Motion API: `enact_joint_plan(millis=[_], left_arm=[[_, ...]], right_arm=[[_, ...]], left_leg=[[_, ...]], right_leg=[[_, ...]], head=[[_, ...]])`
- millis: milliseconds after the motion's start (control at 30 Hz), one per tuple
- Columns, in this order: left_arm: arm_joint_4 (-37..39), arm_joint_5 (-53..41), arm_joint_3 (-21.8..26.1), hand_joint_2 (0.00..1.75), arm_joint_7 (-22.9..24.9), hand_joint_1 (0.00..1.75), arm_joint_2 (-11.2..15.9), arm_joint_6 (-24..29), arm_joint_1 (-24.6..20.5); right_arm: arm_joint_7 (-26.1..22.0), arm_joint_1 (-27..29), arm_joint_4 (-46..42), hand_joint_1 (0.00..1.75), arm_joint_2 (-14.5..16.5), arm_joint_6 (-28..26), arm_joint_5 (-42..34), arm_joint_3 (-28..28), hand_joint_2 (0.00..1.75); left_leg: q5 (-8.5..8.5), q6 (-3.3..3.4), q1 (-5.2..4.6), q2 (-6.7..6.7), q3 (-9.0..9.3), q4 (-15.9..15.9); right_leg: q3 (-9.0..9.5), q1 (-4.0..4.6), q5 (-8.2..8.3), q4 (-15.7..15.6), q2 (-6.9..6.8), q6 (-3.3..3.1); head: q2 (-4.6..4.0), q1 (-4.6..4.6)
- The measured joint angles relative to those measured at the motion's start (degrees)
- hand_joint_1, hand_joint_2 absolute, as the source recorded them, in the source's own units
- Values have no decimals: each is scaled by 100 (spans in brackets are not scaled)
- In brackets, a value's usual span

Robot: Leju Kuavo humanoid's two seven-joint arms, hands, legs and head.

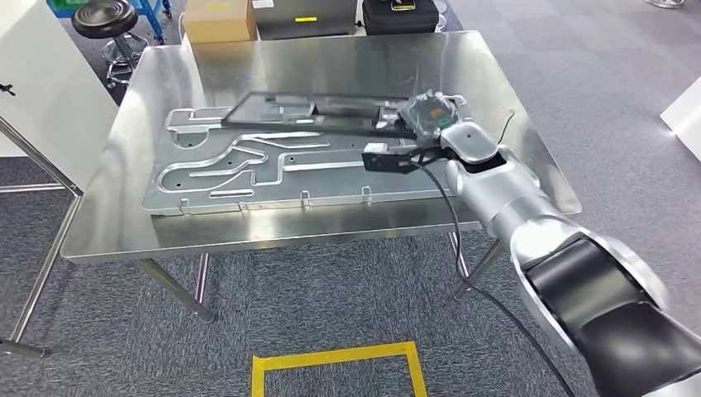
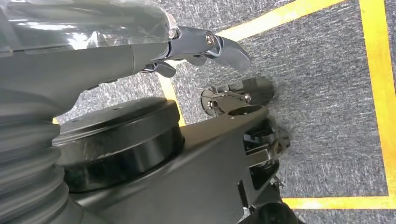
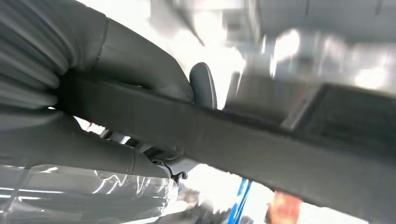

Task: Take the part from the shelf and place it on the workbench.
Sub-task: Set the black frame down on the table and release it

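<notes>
Holding the dark frame (image 1: 318, 112) over the steel workbench (image 1: 248, 227), at the placing step by the look of it, shelf nowhere near. Right hand (image 1: 430, 116) clamped on the frame's near-right end; in the right wrist view, thumb (image 3: 140, 65) pressed on one face of the dark bar (image 3: 261, 144), fingers (image 3: 84, 149) wrapped under the other, so firmly gripped. Frame lying long across the bench, just above or resting on the big stamped metal plate (image 1: 240, 174) already there; cannot tell from the head view whether the far-left end touches the plate or hangs a little clear. Seems tilted slightly, right end higher.

Left hand (image 2: 205, 44) hanging down beside the body, over grey carpet (image 2: 327, 102) and yellow floor tape (image 2: 378, 93). Fingers spread wide with nothing in them.

Next move, as judged: lowering the right end until the frame lies flat, then easing thumb and fingers apart and drawing the hand back toward the bench's near-right corner without dragging the frame along. Calls for a level wrist and a slow release, since the frame is long and held at one end only; likely to swing or slide on the smooth plate if let go early. Black cable (image 1: 463, 248) trailing from the wrist worth keeping clear of the bench edge.
</notes>
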Motion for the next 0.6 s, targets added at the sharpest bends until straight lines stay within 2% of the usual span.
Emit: enact_joint_plan(millis=[33,100,133,167,200,267,300,333,367,433,500,533,567,600], left_arm=[[0,15,1,175,9,0,8,7,13],[0,30,1,175,33,0,27,14,53],[0,32,1,175,42,0,38,17,74],[0,33,1,175,46,0,50,22,91],[0,34,1,175,47,0,62,27,103],[0,35,1,175,47,0,87,37,112],[-1,35,1,175,47,0,95,39,112],[-1,36,1,175,48,0,99,41,111],[-2,37,1,175,48,0,102,43,114],[-2,43,1,175,43,0,106,48,127],[-1,49,1,175,16,0,111,55,133],[0,50,1,175,-7,0,115,62,128],[0,50,1,175,-28,0,117,74,121],[0,51,1,131,-44,0,120,95,114]], right_arm=[[15,126,50,175,62,-21,-1,10,175],[38,340,148,175,177,-67,4,23,175],[45,432,190,175,224,-86,4,25,175],[50,515,230,175,258,-98,4,27,175],[52,585,263,175,285,-102,4,30,175],[66,676,323,175,329,-102,4,32,175],[74,692,346,175,345,-102,3,32,175],[83,698,365,175,358,-103,3,32,175],[90,701,383,175,366,-103,2,32,175],[99,708,416,87,375,-102,-3,32,87],[104,710,441,0,377,-100,-20,28,0],[108,710,450,0,378,-99,-32,22,0],[111,716,458,0,380,-99,-50,11,0],[111,728,470,0,381,-99,-69,-6,0]], left_leg=[[-132,-27,3,13,-106,238],[-458,-72,26,30,-476,990],[-553,-91,38,35,-658,1318],[-544,-109,50,42,-762,1468],[-426,-124,62,49,-756,1392],[-7,-152,93,64,-467,687],[131,-151,93,64,-298,322],[203,-126,92,62,-182,76],[200,-91,84,57,-133,-25],[181,13,66,49,-124,-29],[192,89,66,51,-109,-54],[198,120,70,54,-100,-66],[197,142,64,56,-97,-69],[194,162,53,58,-97,-69]], right_leg=[[30,-20,3,-30,-4,-25],[46,-21,-9,-37,0,-55],[50,-22,-17,-35,5,-56],[56,-25,-29,-30,9,-50],[65,-33,-44,-19,10,-36],[76,-54,-99,35,10,19],[66,-55,-132,82,12,57],[52,-50,-157,118,15,93],[41,-41,-173,141,17,123],[40,-39,-177,138,16,175],[3,-58,-272,245,12,218],[-83,-60,-396,442,12,232],[-231,-60,-567,765,11,239],[-418,-57,-741,1156,11,242]], head=[[0,0],[0,0],[0,0],[0,0],[0,0],[0,0],[0,0],[0,0],[0,1],[0,2],[0,2],[0,2],[0,2],[0,2]])
